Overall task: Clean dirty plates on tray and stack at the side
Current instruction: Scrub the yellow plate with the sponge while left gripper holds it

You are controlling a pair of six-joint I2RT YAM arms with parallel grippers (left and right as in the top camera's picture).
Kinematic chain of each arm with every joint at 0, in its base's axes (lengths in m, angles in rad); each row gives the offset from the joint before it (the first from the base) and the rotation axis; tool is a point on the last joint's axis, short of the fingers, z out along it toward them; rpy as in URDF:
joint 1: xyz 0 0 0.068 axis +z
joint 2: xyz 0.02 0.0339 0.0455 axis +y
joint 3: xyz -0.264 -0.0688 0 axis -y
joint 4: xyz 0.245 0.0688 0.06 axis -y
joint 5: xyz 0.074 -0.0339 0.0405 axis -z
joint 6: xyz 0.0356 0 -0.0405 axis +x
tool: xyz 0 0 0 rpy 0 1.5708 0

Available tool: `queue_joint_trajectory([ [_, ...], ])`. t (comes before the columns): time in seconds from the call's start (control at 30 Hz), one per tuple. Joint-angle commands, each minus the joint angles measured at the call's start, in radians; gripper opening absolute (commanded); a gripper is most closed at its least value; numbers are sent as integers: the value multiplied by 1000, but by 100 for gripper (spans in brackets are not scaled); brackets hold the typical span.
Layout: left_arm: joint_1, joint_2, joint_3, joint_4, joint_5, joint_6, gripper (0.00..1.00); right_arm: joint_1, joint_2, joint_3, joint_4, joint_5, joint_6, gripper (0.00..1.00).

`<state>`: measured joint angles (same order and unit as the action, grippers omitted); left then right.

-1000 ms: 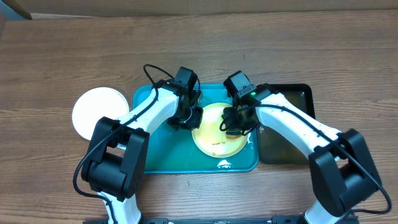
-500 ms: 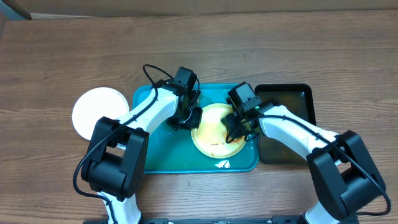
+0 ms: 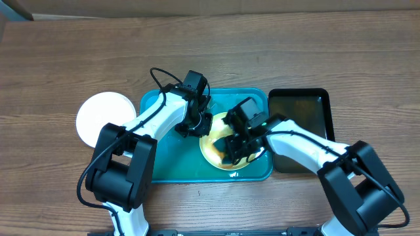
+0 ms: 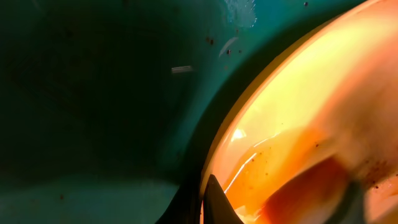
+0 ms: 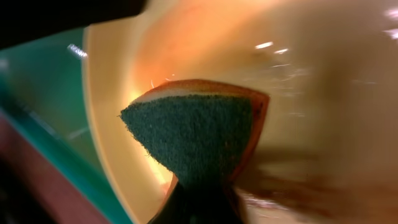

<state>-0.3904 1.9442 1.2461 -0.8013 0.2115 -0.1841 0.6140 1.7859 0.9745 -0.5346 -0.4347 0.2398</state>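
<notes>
The fingers of the right gripper are closed on the lower end of a sponge. Its green scouring face is turned toward the wrist camera, and an orange layer shows behind it. The sponge is pressed to the inner surface of the yellow plate, near the plate's rim.

The left gripper is seen at the same plate's left edge. One dark finger lies inside the rim and one outside, so the rim appears to be pinched between them (only the fingertips are in view). Wet streaks and a brownish patch are seen on the plate close to that grip.

The yellow plate is held inside the teal tray, in its right half, with both grippers over it. Whether it lies flat or is tipped cannot be told.

A white plate is set on the table just left of the teal tray, touching or nearly touching its left rim. A black tray is placed against the teal tray's right side.
</notes>
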Motion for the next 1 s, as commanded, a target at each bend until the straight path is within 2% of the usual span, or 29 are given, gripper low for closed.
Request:
queue_joint_trajectory([
  [0.0, 4, 24, -21, 1, -35, -4, 4, 40, 8, -4, 39, -98, 74, 4],
  [0.13, 4, 24, -21, 1, -35, -5, 4, 56, 8, -4, 56, -47, 87, 4],
  [0.33, 4, 24, -21, -2, -35, -4, 4, 53, 8, -4, 63, 220, 216, 4],
  [0.5, 4, 24, -21, -6, -35, -4, 4, 40, 8, -4, 70, 315, 222, 4],
  [0.63, 4, 24, -21, -11, -35, -3, 4, 0, 8, -4, 32, 392, 308, 4],
  [0.73, 4, 24, -21, -19, -36, -3, 4, -50, 8, 2, 4, 398, 309, 4],
  [0.97, 4, 24, -21, -20, -47, -3, 4, -140, 8, 42, -107, 467, 204, 4],
])
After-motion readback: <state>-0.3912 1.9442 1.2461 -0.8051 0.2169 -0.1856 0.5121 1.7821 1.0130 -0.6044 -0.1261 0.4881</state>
